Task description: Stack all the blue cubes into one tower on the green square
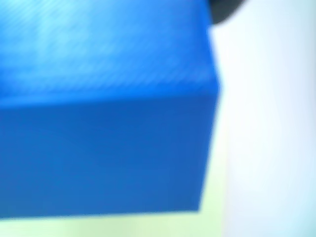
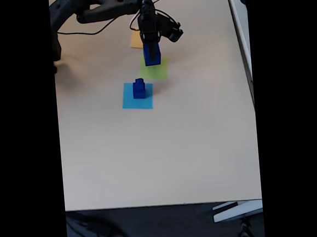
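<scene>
A: Start with the biggest thing. What carries it all?

B: The bench, pale and mostly bare. 3 flat patches lie on it in a slanted row in the fixed view: the orange-yellow square farthest up, the green square next, the light blue square nearest.

A: And the blue cubes?

B: A large blue cube is held over the upper part of the green square, gripped in the pincer. In the wrist view it looms huge and blurred, with pale green below its bottom edge, so I judge it is at or just above the patch. That fits a tower base: widest block first.

A: The smaller ones?

B: A short blue stack stands on the light blue square, apparently 2 cubes, the smaller on top. They wait there for later.

A: The arm?

B: It reaches in from the upper left, forearm level, wrist bent straight down over the cube. The pincer is pinching the large cube, though its fingers are dark and small.
</scene>
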Robot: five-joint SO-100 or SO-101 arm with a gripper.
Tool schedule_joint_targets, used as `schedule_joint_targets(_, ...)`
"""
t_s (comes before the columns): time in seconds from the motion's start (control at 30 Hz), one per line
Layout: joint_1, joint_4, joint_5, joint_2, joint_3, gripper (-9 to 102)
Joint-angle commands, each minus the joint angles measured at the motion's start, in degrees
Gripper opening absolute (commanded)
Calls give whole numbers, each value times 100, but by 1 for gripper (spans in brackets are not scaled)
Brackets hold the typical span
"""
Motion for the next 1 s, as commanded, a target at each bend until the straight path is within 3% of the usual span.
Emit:
schedule_joint_targets(0.0, 26, -176, 70, 536, -79, 12)
schedule_joint_targets(0.5, -105, -580, 580, 176, -114, 13)
schedule_joint_targets(0.97, -62, -396, 782, 220, 176, 12)
